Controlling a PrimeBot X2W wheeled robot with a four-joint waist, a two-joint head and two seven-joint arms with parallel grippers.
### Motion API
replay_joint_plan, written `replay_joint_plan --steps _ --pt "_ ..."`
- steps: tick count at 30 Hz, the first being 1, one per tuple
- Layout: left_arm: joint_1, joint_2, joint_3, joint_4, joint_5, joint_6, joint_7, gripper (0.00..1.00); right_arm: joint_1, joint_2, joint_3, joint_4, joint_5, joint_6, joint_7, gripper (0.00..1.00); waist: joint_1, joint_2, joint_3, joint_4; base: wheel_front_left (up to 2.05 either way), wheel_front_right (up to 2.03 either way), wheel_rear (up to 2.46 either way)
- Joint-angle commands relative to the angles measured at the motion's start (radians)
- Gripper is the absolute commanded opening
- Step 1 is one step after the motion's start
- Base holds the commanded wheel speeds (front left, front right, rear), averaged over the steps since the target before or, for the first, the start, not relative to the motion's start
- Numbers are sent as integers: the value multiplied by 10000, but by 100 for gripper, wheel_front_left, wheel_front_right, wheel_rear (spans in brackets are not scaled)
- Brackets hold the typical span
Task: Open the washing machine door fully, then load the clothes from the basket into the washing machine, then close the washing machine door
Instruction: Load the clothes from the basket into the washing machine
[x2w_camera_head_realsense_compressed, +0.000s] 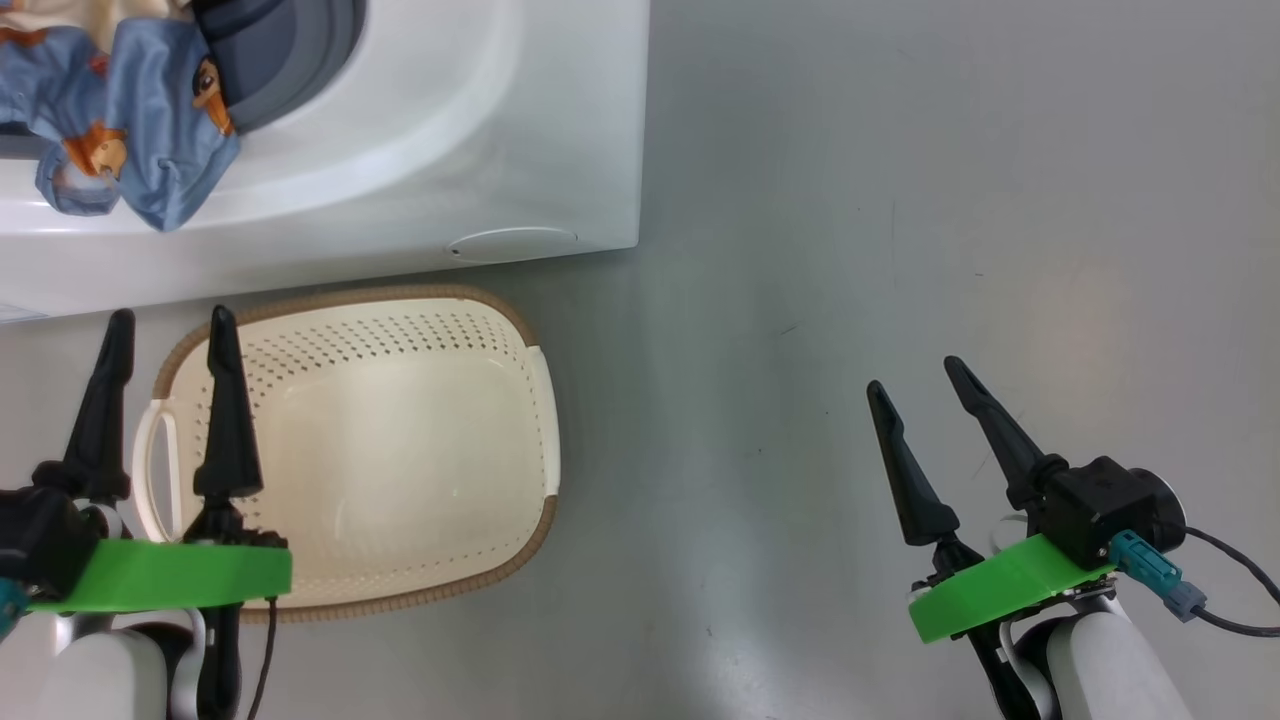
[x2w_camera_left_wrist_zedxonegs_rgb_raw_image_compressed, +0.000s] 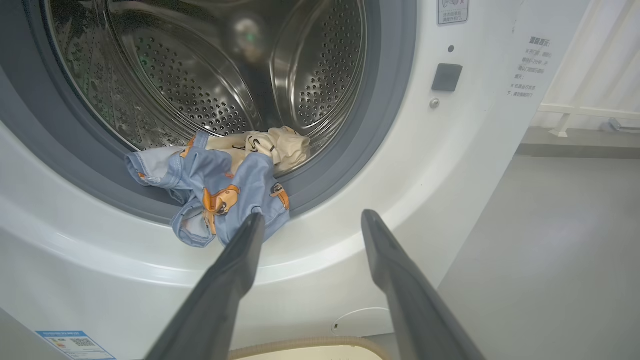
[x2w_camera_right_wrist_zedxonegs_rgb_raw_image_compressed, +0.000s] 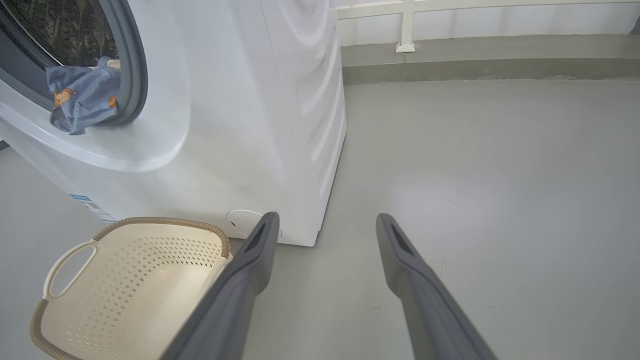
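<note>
left gripper and right gripper both stand wide open, holding nothing, while the clothes hang over the washer's gasket and the basket sits just before it.

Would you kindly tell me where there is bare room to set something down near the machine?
Free: the grey floor right of the washing machine and the basket, up to the right end effector; also the basket's bare bottom. Crowded: the lower lip of the drum, where the blue fabric hangs over the gasket.
</note>
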Motion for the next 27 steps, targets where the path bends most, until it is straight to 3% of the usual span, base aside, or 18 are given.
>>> replay_joint_plan --steps 1,15,20,27 --pt "126 168 418 -165 122 -70 -53 100 222 33 241 -265 -57 16 24 100 0 -1 -9 -8 0 0 0" --pt "-88 -112 953 408 402 -269 -53 100 209 37 283 -299 -35 16 40 100 0 -1 89 -127 0 0 0" --pt "-635 134 1137 1068 505 -131 9 100 141 40 357 -240 10 16 -15 100 0 -1 258 -271 0 0 0" --pt "-2066 709 1263 1697 556 138 947 100 -7 42 459 -93 76 16 -120 100 0 -1 511 -479 0 0 0"
